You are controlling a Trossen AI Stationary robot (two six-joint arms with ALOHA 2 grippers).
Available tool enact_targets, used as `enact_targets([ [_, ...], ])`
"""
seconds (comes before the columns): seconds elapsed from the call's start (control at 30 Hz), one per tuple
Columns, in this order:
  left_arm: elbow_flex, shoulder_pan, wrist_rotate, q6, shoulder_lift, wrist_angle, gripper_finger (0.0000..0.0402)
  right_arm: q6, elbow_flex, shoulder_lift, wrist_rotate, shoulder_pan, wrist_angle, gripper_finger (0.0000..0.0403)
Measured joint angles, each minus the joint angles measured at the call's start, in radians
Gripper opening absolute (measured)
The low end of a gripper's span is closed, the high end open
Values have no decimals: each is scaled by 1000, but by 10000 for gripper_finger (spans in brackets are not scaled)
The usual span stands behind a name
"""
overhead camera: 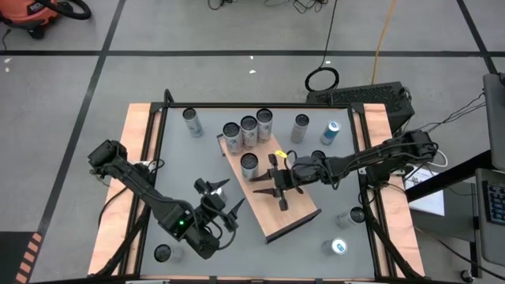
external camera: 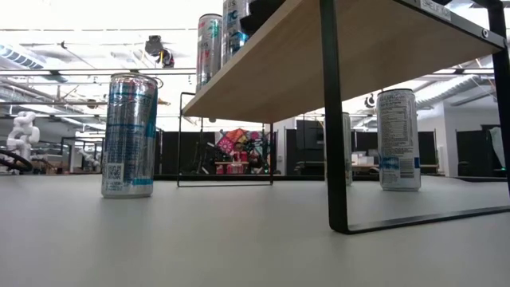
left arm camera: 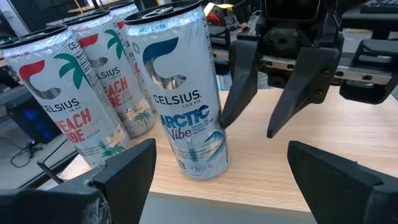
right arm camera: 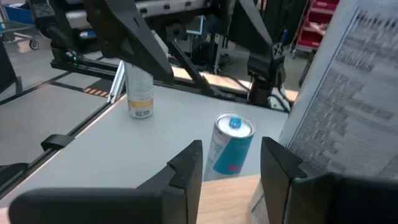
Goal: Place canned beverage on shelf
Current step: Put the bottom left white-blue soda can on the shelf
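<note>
canned beverages are seen both on the shelf and on the grey bench around it. the shelf is a long light-brown board on thin dark legs, set at an angle across the middle of the bench. at its far end a cluster of three cans is gathered, and a fourth, the arctic vibe can, stands alone a little further in on the board. in the left wrist view this can is shown upright on the wood, with the peach vibe cans just beside it.

the right end effector is held over the board just beside the arctic vibe can; its dark fingers are seen apart, one of them close against the can's side, and nothing is gripped between them. in its own wrist view the gap between the fingers is moderate, and a blue-topped can is seen beyond them on the bench.

the left end effector is held off the near edge of the shelf, facing the arctic vibe can, with its fingers spread wide and empty.

loose cans are left on the bench: one beyond the shelf's far end, two towards the far right, and others at the near corners. in the low view a can stands on the bench left of the shelf legs, and another to the right.
</note>
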Motion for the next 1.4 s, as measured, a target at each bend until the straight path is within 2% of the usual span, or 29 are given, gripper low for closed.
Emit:
enact_targets([
  [0.77,0,2,0,6,0,-1,356,-48,0,0,-24,-48,35,95],
  [1.03,0,-1,0,2,0,-10,356,-50,0,-99,-19,-34,-147,95],
  [1.13,0,-1,0,1,0,-19,356,-83,0,-125,48,-36,-219,95],
  [1.2,0,-1,0,1,0,-19,356,-99,0,-126,77,-47,-226,95],
  [1.4,0,1,1,-1,0,-19,356,-104,0,-111,79,-72,-230,95],
])
